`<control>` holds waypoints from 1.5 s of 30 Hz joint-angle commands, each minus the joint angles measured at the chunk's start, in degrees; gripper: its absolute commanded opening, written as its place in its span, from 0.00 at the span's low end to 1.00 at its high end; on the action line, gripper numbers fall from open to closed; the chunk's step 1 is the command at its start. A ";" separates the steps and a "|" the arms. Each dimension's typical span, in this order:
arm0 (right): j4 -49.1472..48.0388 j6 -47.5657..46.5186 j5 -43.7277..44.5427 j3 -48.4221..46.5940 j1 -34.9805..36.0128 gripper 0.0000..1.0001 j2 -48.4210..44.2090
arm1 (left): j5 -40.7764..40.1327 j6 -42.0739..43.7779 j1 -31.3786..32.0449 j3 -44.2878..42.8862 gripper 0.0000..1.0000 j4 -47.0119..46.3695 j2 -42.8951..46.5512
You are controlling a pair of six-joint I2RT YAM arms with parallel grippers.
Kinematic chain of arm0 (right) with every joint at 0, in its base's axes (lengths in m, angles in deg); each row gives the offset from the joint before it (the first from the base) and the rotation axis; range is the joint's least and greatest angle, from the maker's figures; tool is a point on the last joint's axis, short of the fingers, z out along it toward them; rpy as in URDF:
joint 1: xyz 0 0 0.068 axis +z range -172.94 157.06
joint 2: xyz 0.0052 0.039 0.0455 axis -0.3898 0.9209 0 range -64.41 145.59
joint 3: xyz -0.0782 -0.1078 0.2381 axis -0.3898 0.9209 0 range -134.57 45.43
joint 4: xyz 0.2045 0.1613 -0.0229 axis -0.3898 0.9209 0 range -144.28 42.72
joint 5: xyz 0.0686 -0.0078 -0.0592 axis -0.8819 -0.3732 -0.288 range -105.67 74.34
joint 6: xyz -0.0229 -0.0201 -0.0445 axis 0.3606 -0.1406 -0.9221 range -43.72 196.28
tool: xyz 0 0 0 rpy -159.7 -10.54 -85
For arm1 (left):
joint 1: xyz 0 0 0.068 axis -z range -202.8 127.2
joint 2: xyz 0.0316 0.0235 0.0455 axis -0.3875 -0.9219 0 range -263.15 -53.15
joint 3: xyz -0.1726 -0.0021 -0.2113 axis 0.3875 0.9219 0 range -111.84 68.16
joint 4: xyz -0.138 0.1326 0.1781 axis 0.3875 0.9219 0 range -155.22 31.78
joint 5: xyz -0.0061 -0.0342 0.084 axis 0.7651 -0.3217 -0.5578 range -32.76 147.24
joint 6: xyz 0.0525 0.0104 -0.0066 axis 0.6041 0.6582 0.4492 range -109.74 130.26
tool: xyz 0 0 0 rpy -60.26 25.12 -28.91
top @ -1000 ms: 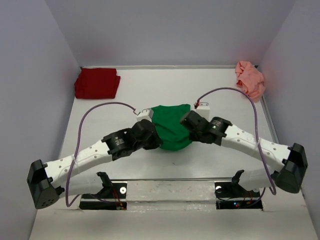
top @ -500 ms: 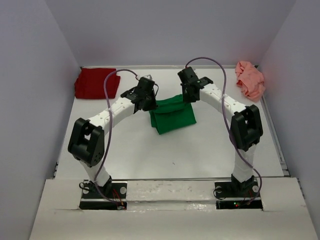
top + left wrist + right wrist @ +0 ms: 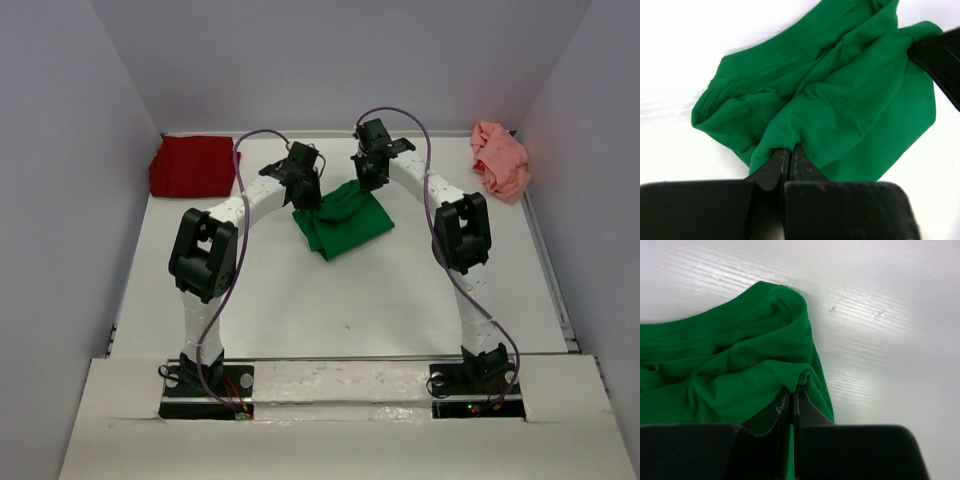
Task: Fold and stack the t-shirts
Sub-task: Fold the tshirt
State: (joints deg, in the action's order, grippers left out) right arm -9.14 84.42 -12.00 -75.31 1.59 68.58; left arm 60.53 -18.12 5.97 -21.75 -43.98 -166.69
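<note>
The bright green t-shirt [image 3: 342, 222] lies bunched and partly folded in the far middle of the table. My left gripper [image 3: 307, 197] is shut on its left far edge; in the left wrist view the jaws [image 3: 789, 152] pinch a fold of green cloth [image 3: 840, 100]. My right gripper [image 3: 367, 180] is shut on its right far edge; in the right wrist view the jaws [image 3: 794, 392] pinch the green hem [image 3: 740, 370]. The dark red t-shirt [image 3: 192, 165] lies folded at the far left corner. The salmon pink t-shirt [image 3: 500, 158] lies crumpled at the far right.
The white table [image 3: 330, 310] is walled by grey panels on the left, back and right. Both arms arch high over the table's middle, their purple cables [image 3: 250, 140] looping above. The right gripper's dark tip shows at the right edge of the left wrist view [image 3: 940, 60].
Both arms have carried the green t-shirt's near edge away from me, from the table's middle to the far side. The shirt is now folded over and smaller, shifted farther away.
</note>
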 commanded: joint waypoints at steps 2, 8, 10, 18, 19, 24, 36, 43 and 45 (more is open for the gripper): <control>0.29 -4.88 -4.98 -5.55 -0.28 0.00 1.84 | 1.55 1.49 -0.39 -1.23 0.00 -0.31 1.47; -0.15 -7.52 -6.55 -5.64 -0.28 0.01 3.24 | 1.90 0.43 -0.39 4.29 0.00 -2.77 3.40; -0.50 -9.27 -6.74 -5.55 -0.28 0.01 3.50 | 1.55 -0.18 -0.30 6.23 0.00 -3.92 5.25; -2.08 -10.69 -9.20 -7.48 -0.28 0.02 4.12 | -3.28 -3.78 -0.39 16.42 0.00 -6.65 12.81; -2.08 -10.69 -9.02 -8.01 -0.28 0.03 4.29 | -4.94 -3.87 -0.47 16.61 0.00 -6.47 13.16; -1.90 -11.57 -9.37 -9.59 -0.28 0.03 4.91 | -5.22 -3.79 -0.74 16.61 0.00 -6.29 12.99; -2.52 -14.82 -17.46 -13.81 -2.47 0.13 6.84 | -9.08 -6.86 -1.18 19.86 0.00 -5.86 13.16; -2.34 -15.79 -18.17 -18.03 -2.47 0.57 9.31 | -15.92 -11.07 -2.06 20.12 0.18 -4.72 13.60; -2.34 -15.96 -18.08 -18.12 -3.00 0.58 9.22 | -17.08 -11.61 -2.06 20.12 0.29 -4.62 14.04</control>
State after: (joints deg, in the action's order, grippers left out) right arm -9.66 69.90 -29.10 -90.16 -0.61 77.54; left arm 49.75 -26.97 4.42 -1.72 -50.17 -156.04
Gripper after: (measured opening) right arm 0.567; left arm 0.204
